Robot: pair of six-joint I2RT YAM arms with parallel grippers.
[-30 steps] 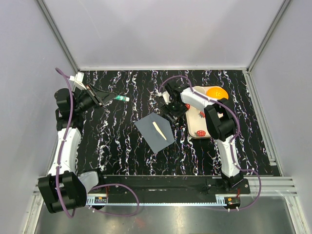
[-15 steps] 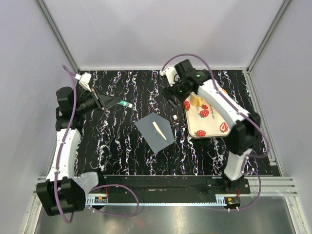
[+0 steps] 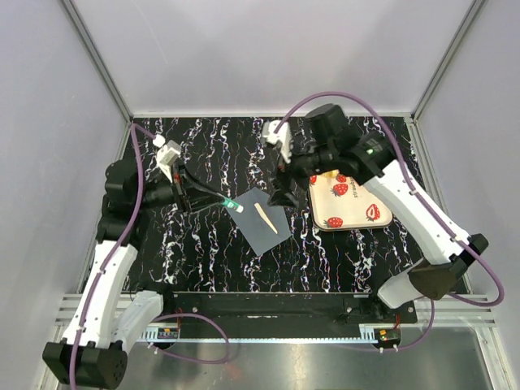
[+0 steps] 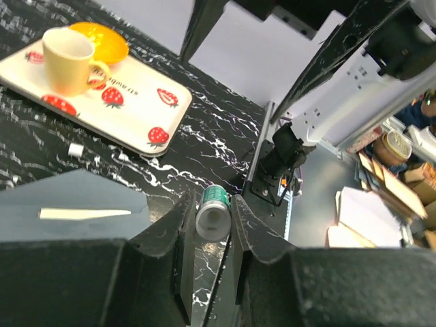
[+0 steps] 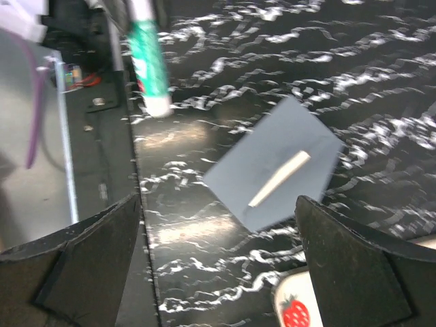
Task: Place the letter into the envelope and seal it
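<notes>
Dark slate-grey envelope (image 3: pixel 253 223), flat and turned cornerwise, between the two grippers: just ahead of left gripper (image 3: pixel 189 195), upper right edge far below right gripper (image 3: pixel 282 195). Letter (image 3: pixel 266 218) seen only as narrow, slanted tan sliver on the envelope's middle.

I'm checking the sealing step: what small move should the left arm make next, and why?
Probably hold the glue stick out to the right claw, in the air. The stick is gripped with its tip high above the envelope's edge, and the right claw is open, holding nothing.
</notes>
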